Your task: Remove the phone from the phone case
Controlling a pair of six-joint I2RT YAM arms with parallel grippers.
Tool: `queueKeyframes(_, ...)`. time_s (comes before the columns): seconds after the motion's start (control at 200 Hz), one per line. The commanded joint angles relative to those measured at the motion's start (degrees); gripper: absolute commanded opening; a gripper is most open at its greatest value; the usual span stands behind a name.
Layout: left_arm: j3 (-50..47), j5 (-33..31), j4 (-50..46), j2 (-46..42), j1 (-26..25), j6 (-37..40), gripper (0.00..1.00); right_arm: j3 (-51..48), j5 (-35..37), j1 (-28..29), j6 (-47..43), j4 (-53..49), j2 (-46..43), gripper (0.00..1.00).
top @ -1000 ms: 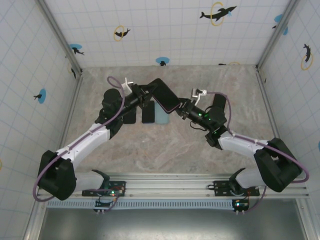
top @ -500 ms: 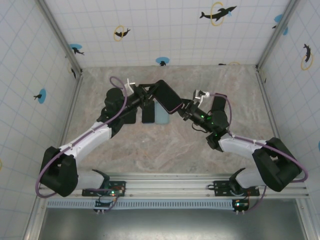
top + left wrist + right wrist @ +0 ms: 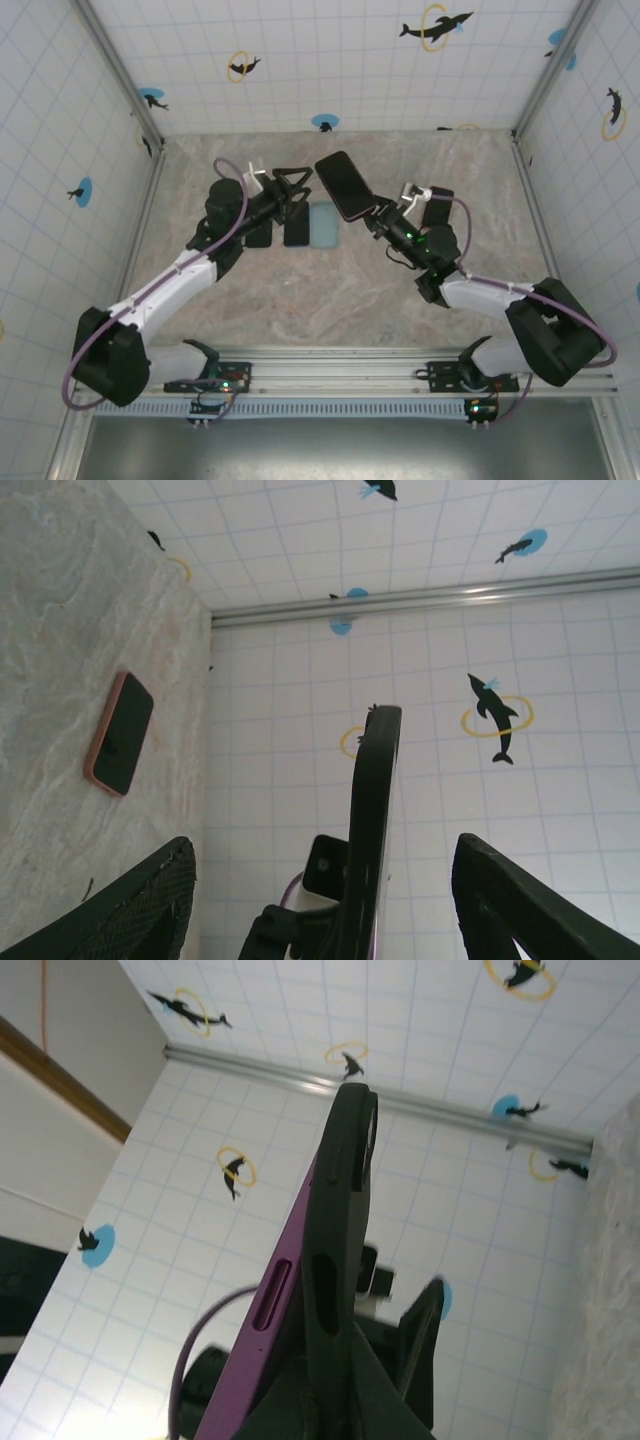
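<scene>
The right pincer [image 3: 373, 214] is clenched on the lower end of the cased phone [image 3: 343, 185], a black slab with a purple rim, and holds it raised above the grey marbled table [image 3: 330, 300] near the middle of the back half. In the overhead view the phone's dark face tilts up toward the camera. In the right wrist view it [image 3: 320, 1260] stands edge-on, a purple band with a button slot on one side and a black layer on the other. From this angle I cannot tell whether the phone sits fully inside the case.

The left pincer [image 3: 303, 190] is released, its jaws spread wide just to the left of the phone. In the left wrist view the two black fingers [image 3: 150, 910] stand at either side with the phone [image 3: 370, 810] edge-on between them, apart from both.

On the table below lie a pale blue rectangular case [image 3: 322, 225], a black phone [image 3: 296, 230] just beside it, and another black slab [image 3: 258, 234] partly under the left arm. A dark-screened phone in a salmon-coloured case [image 3: 120, 733] lies flat on the table. White tiled walls with dolphin prints [image 3: 330, 60] enclose the space.
</scene>
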Motion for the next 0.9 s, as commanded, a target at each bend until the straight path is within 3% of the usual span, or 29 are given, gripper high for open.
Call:
queueKeyframes(0.0, -3.6, -4.5, -0.9, -4.8, -2.4, -1.9, 0.69, -0.8, 9.0, 0.3, -4.4, 4.0, -2.7, 0.00)
queueKeyframes(0.25, -4.7, -17.2, 2.7, -7.2, -14.1, -4.2, 0.68, -0.7, 17.3, 2.3, -8.0, 8.7, 0.4, 0.00)
queueKeyframes(0.52, -4.0, -30.0, 10.8, -4.3, -24.0, -8.0, 0.66, 0.4, 24.8, 5.7, -11.5, 14.0, 4.2, 0.00)
queueKeyframes(0.896, -4.5, -39.7, 16.4, 0.4, -29.8, -12.9, 0.55, 2.0, 31.8, 9.3, -14.7, 15.4, 6.3, 0.00)
